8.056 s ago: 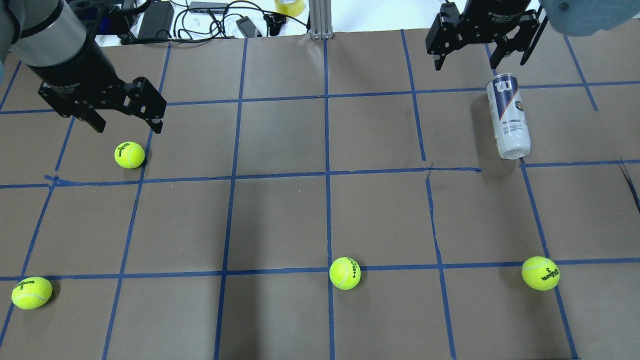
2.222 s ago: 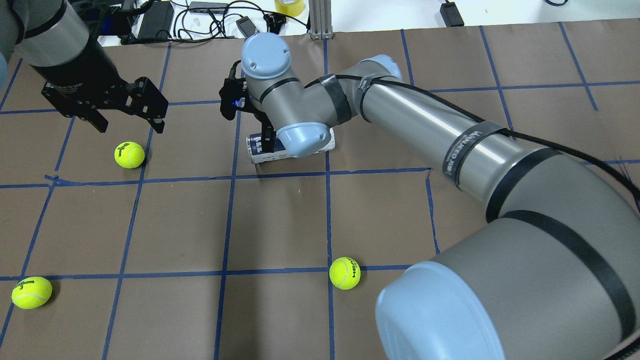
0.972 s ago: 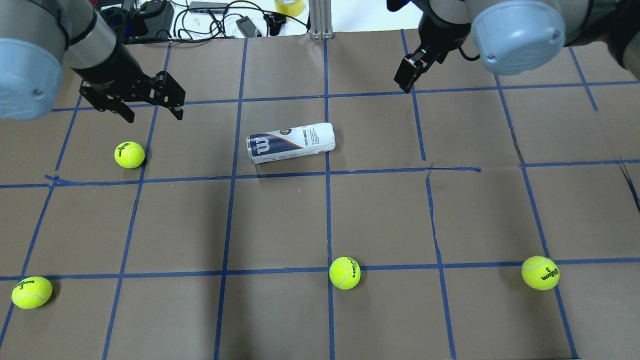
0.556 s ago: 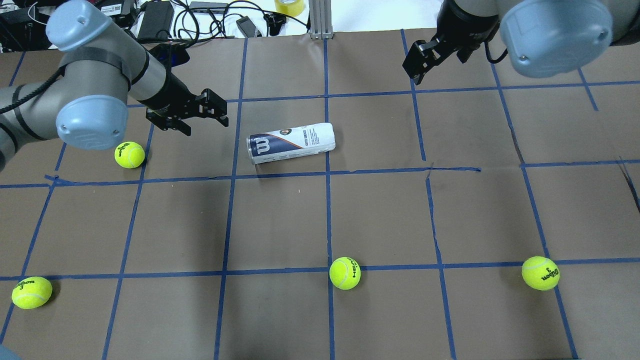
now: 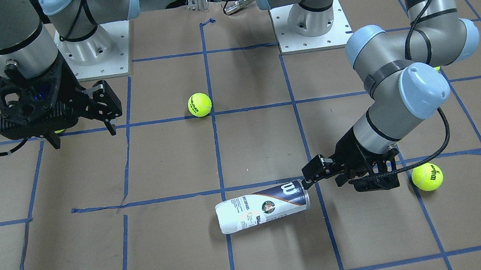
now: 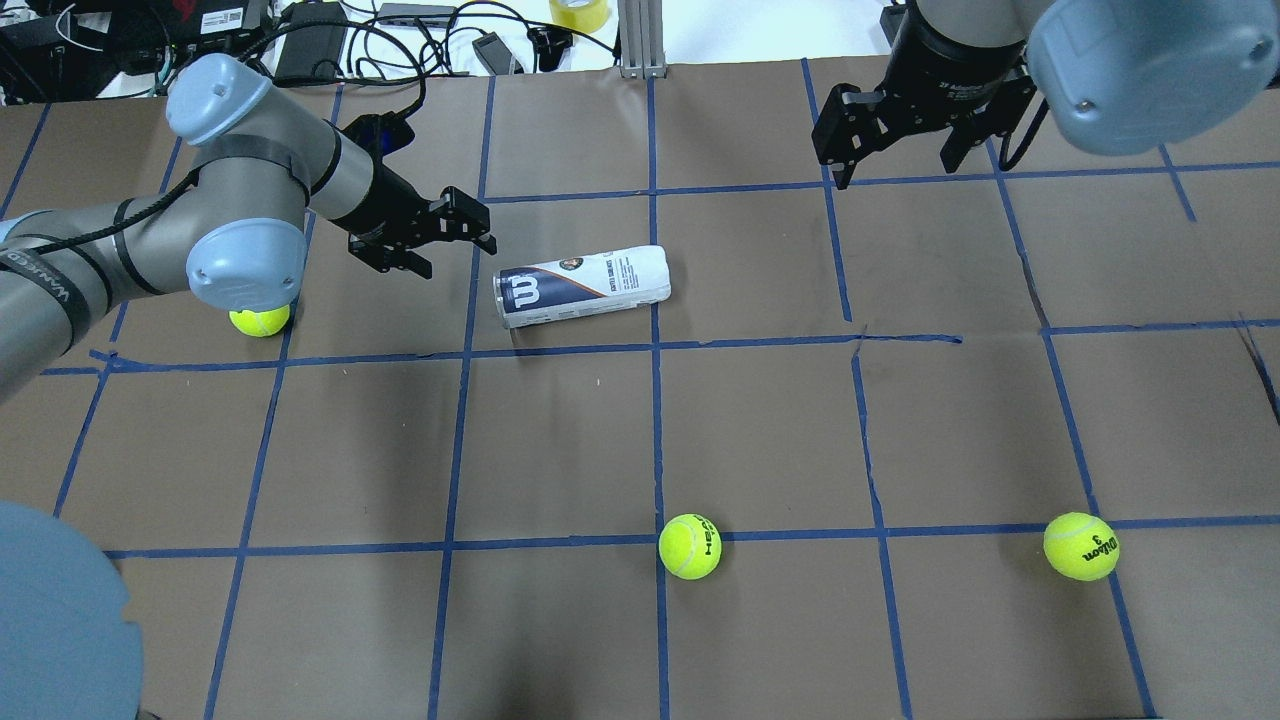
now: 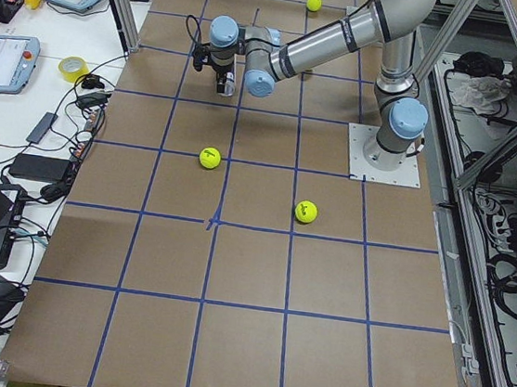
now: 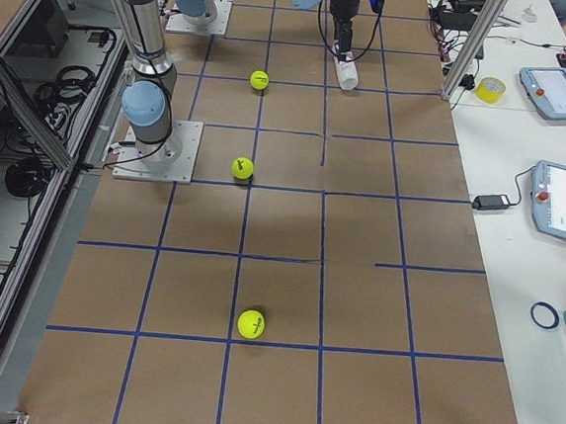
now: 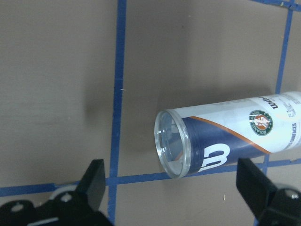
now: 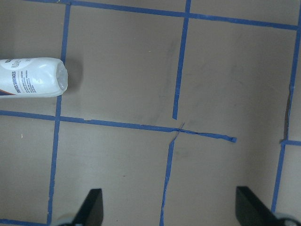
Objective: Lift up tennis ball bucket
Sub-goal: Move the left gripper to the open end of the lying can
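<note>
The tennis ball bucket (image 6: 582, 286) lies on its side on the brown table, silver rim end to the left, white end to the right. It also shows in the front view (image 5: 261, 206), the left wrist view (image 9: 225, 141) and the right wrist view (image 10: 33, 76). My left gripper (image 6: 455, 255) is open and empty, low over the table just left of the rim end, not around the can (image 5: 325, 180). My right gripper (image 6: 893, 162) is open and empty, far off at the back right (image 5: 82, 136).
Tennis balls lie at the front middle (image 6: 690, 546), the front right (image 6: 1081, 546) and half under my left elbow (image 6: 260, 320). Cables and devices (image 6: 400, 30) and a metal post (image 6: 640, 40) line the far edge. Blue tape marks a grid on the table.
My left gripper has moved right, close to the bucket's rim end, and the arm now covers part of the left ball. My right gripper has turned in place. The bucket has moved from the back right to the middle.
</note>
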